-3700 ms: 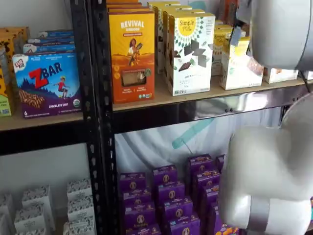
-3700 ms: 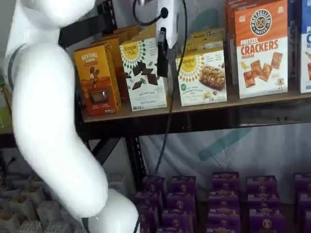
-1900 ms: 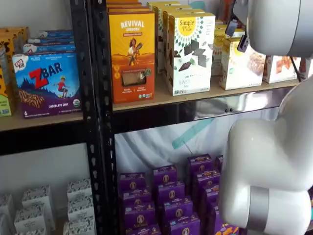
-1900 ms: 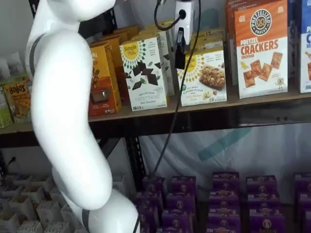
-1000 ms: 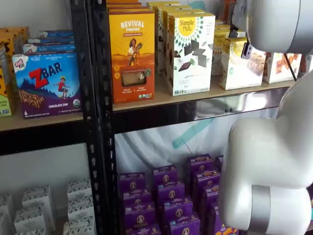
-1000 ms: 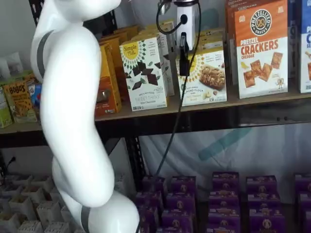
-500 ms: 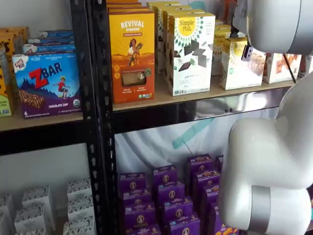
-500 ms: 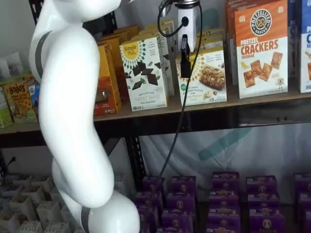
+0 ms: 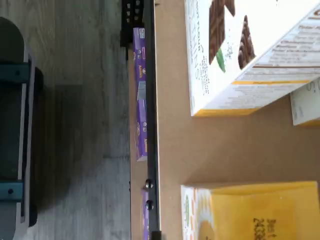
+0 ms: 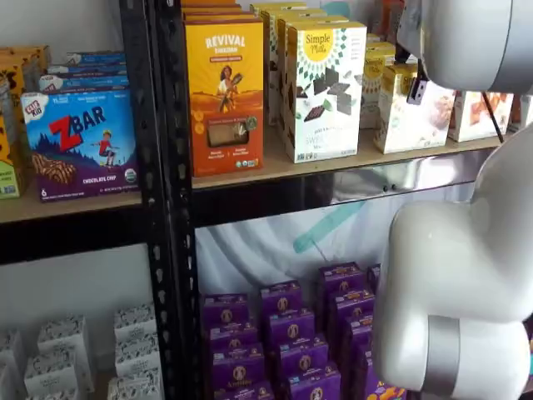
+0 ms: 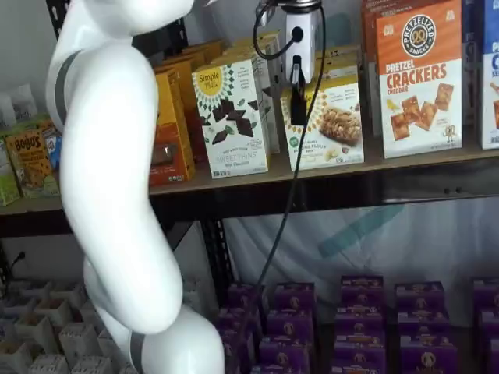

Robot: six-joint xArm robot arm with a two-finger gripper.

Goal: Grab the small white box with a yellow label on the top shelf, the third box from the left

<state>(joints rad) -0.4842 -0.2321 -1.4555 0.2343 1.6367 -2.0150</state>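
The small white box (image 11: 335, 125) with a yellow sunburst and a brown snack picture stands on the top shelf (image 11: 437, 161), right of the taller Simple Mills box (image 11: 231, 117). It also shows in a shelf view (image 10: 400, 121) and, from above, as a yellow panel in the wrist view (image 9: 260, 210). My gripper (image 11: 298, 109) hangs in front of the box's left edge, its white body above. Only one black finger shows, side-on, so I cannot tell whether it is open. A dark finger also shows against the box in a shelf view (image 10: 416, 90).
An orange Revival box (image 10: 223, 96) stands left of the Simple Mills box. An orange-and-white Pretzel Crackers box (image 11: 419, 78) stands right of the small box. Purple boxes (image 11: 359, 319) fill the lower shelf. My white arm (image 11: 117, 195) stands in front of the shelves.
The gripper has moved right, from in front of the Simple Mills box to the small white box's left edge, and dropped a little. It has barely moved in the last half second.
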